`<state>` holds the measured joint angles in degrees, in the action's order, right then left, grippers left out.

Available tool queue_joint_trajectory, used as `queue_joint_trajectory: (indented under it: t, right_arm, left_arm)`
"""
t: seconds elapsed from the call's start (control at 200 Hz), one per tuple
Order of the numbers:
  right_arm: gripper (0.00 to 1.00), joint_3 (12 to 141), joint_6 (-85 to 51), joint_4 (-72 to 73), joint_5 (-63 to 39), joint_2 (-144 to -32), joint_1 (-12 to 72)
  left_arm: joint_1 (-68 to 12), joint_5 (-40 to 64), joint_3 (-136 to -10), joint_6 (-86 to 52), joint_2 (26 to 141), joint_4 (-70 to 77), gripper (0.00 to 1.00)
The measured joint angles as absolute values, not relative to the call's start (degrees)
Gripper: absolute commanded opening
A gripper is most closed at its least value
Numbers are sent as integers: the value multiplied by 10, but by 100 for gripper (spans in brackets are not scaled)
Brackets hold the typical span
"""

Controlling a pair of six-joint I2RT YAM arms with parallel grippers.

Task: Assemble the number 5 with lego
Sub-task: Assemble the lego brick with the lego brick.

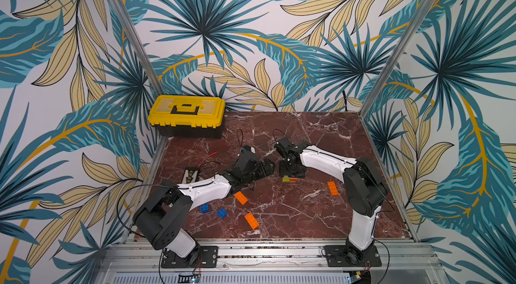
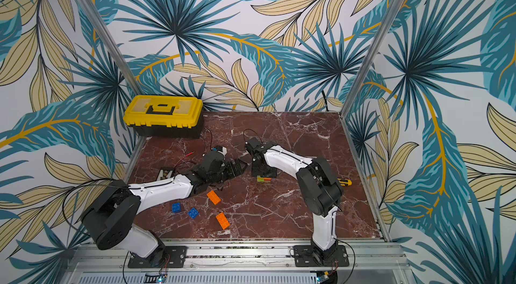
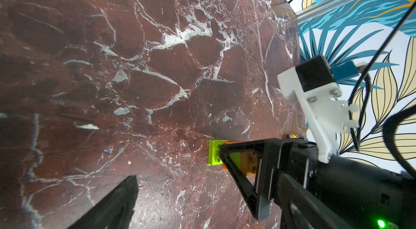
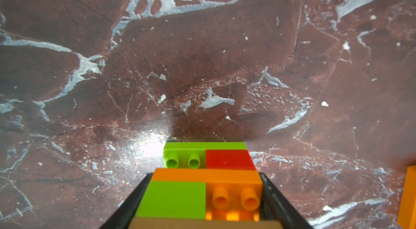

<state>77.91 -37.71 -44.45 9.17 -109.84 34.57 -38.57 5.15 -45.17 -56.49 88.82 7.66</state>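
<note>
Task piece: the brick cluster [image 4: 202, 185], lime green, orange, red and tan lego pressed together, sits low at the middle of the desk [image 1: 307, 134]. I cannot tell whether it rests on the marble.
Right side: the right arm's fingers [image 4: 276, 205] are clamped on the brick cluster, one on either side, with the open studs left uncovered.
Left side: the left arm's fingers [image 3: 117, 207] are spread wide and empty, just left of the brick cluster.
Loose lego: the near orange brick [image 1: 251, 220] and middle orange brick [image 1: 240, 197] lie near-left of the brick cluster, with the blue bricks [image 1: 221, 212] beside them. The right orange brick [image 1: 333, 188] lies by the right arm.
Weight: probably very light. It is hard, stiff plastic that should not give under a squeeze.
Surface: the walls are smooth and glossy, so likely slippery if pinched on a corner.
Weak point: the stud joints; a twist or sideways lever could pop the layers apart.
Where to hold: on flat opposite walls, spanning the seam between layers and keeping the studs clear.
Adding a brick: grip it across its short width, set it square over the studs and press straight down while the other arm braces.
Clutter: the yellow toolbox [image 1: 186, 113] stands far left, well apart.
</note>
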Motion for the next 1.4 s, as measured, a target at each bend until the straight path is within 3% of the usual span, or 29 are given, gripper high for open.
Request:
queue_joint_trajectory:
  t: [1.402]
  right_arm:
    - [67,764,-375,-426,82,-1086,342]
  left_arm:
    - [-386,52,-452,-571,888,76,100]
